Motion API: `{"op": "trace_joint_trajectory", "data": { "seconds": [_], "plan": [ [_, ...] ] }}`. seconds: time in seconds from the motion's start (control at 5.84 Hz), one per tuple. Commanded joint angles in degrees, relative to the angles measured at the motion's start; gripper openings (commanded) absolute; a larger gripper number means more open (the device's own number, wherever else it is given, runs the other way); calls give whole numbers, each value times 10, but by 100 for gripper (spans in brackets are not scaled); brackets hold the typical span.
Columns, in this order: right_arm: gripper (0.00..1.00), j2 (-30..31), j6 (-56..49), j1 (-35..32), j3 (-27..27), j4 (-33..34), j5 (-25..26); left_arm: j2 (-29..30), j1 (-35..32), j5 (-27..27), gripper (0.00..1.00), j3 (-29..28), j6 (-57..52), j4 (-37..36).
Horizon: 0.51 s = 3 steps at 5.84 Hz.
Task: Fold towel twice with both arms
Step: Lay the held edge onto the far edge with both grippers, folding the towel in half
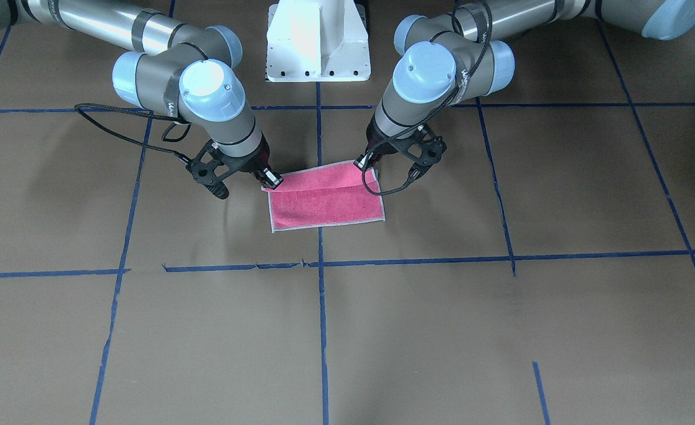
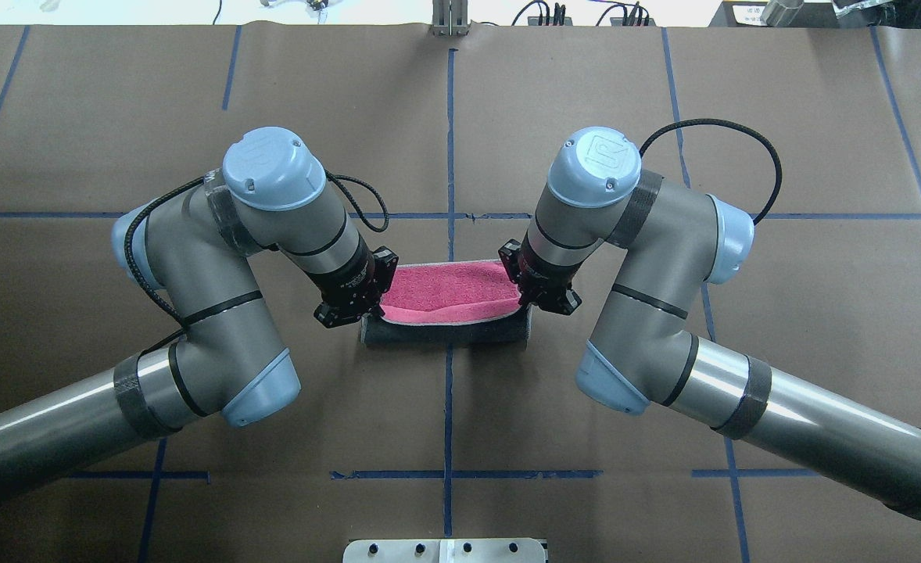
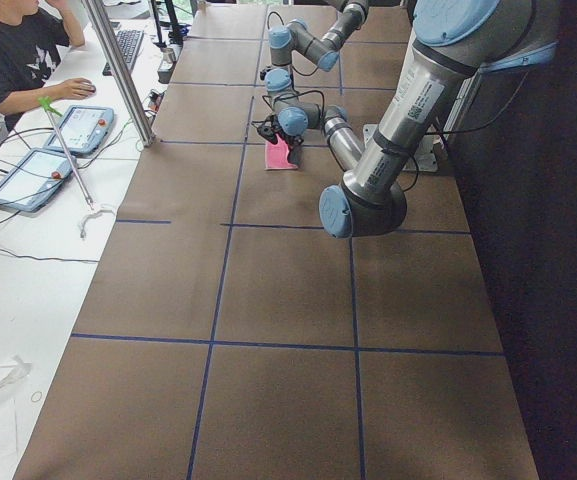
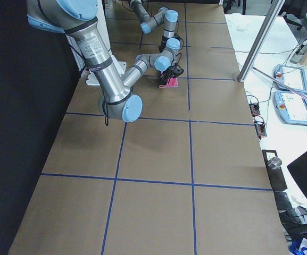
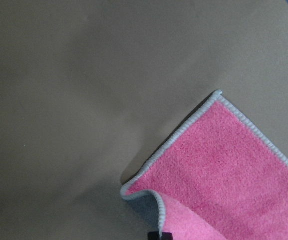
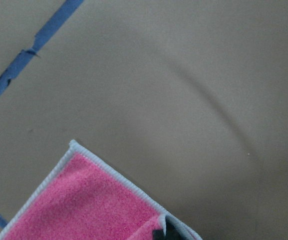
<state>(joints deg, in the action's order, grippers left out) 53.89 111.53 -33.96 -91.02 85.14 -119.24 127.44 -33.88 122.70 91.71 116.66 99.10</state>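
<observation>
The towel [image 1: 324,200] lies on the brown table between both arms, pink face up. Its edge nearest the robot is lifted and curls over, so the grey face [image 2: 445,332] shows in the overhead view. My left gripper [image 1: 364,165] is shut on one lifted corner; it also shows in the overhead view [image 2: 372,311]. My right gripper [image 1: 272,180] is shut on the other lifted corner, also seen from overhead [image 2: 525,303]. The left wrist view shows the pink face with whitish edging [image 5: 218,170] and a raised corner at the bottom. The right wrist view shows the same [image 6: 84,200].
The white pedestal block [image 1: 318,44] stands at the robot's base behind the towel. Blue tape lines [image 1: 322,260] cross the brown table. A person [image 3: 13,50] sits at a side desk with tablets [image 3: 78,125], beyond the table's far edge.
</observation>
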Motion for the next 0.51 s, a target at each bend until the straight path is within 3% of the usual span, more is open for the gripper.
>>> {"op": "trace_joint_trajectory", "data": {
  "seconds": [0.0,0.17,0.34],
  "plan": [
    [0,-8,-1,-1,12,-1,0,4,-9,0,0,-24,4,18],
    [0,-18,-1,-3,29,-14,0,4,-17,0,0,-29,4,17],
    [0,-19,3,-8,62,-70,0,4,-22,0,0,-35,6,18]
  ]
}}
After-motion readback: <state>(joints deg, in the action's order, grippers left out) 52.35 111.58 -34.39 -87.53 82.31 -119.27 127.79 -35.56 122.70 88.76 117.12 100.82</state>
